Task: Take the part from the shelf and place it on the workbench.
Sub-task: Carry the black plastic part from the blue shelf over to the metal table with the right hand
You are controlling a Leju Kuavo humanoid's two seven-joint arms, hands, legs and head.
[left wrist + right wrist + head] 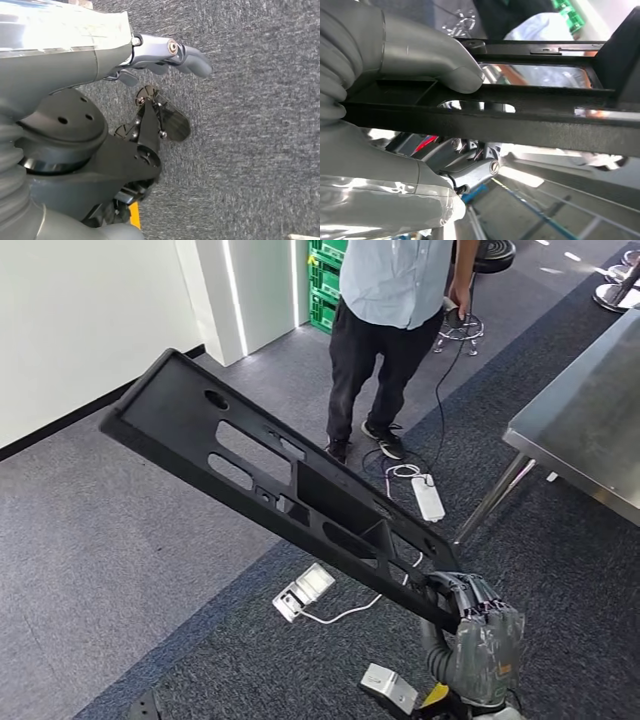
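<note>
My right thumb [444, 65]: lies pressed flat along one face of the part's black bar; the darker fingers [478, 167] curl in under the opposite face, so the bar is clamped between them.
My right hand [477, 632]: holds the part by its near end, low on my right side; knuckles turned up and outward, the grey ribbed wrist cover just behind.
The part [279, 490]: a long, flat black plastic panel with oblong cut-outs and one small round hole; it runs up and away from my fingers toward my left, tilted, its far end highest and hanging in the air over the carpet; nothing else touches it.
My left hand [170, 52]: hangs over grey carpet; the fingers close together, nothing in them; how far they are curled I cannot tell.
Workbench [596, 410]: bright steel top, ahead of my right hand and off to its right, well apart from the part; one slanted leg reaches the floor.
Floor beyond my fingers: a white power strip [428, 497] and a floor socket box [303, 591] with white cable, the strip above the panel's line, the box below it.
Person [392, 300]: stands past the far end of the part; pale shirt, dark trousers; one hand holds a black cable.
</note>
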